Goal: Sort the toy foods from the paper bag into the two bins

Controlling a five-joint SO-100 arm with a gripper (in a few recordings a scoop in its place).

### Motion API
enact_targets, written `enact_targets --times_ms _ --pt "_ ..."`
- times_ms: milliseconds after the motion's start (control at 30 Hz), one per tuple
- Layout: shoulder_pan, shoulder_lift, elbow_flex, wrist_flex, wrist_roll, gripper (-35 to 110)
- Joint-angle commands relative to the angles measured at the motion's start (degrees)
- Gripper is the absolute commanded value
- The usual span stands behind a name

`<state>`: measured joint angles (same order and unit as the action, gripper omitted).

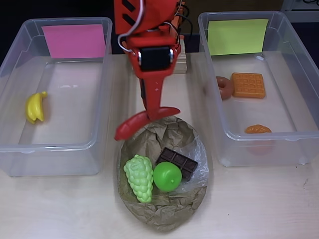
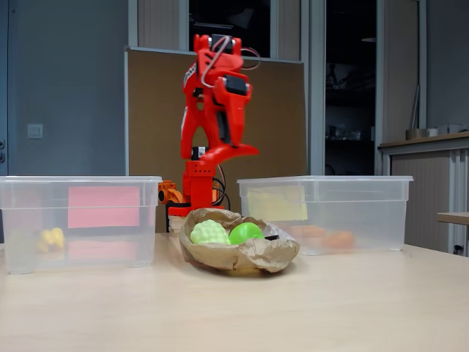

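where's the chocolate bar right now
In the overhead view the chocolate bar lies inside the paper bag at bottom centre, just upper right of the green apple and right of the grapes.

Overhead view looks straight down, close. Fixed view sits low at table (image 2: 352,308) level, farther back, facing the arm's front. Both share bag (image 1: 164,209) and two bins (image 1: 55,89).

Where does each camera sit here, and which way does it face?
Overhead view: above the table, looking straight down on the bag and both bins; the arm reaches down from the top edge.
Fixed view: low at the table's front edge, facing the upright arm.
Both show the grapes, the apple and the gripper.
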<state>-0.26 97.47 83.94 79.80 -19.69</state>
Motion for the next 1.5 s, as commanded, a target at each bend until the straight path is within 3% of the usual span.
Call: enact_targets --times_ms 0,167,367,600,1233,1467 --pt "7.4 12.1 7.2 2.5 -0.6 5" --pt "19.3 15.6 12.0 3.4 -1.0 6" --pt "32.9 11.1 14.7 1.6 8.1 12" --pt "35.2 4.2 13.8 -0.5 8.6 23" --pt "3.6 4.0 2.7 -0.6 16.0 22" --pt "-2.6 -8.5 5.7 -6.1 21.1 29"
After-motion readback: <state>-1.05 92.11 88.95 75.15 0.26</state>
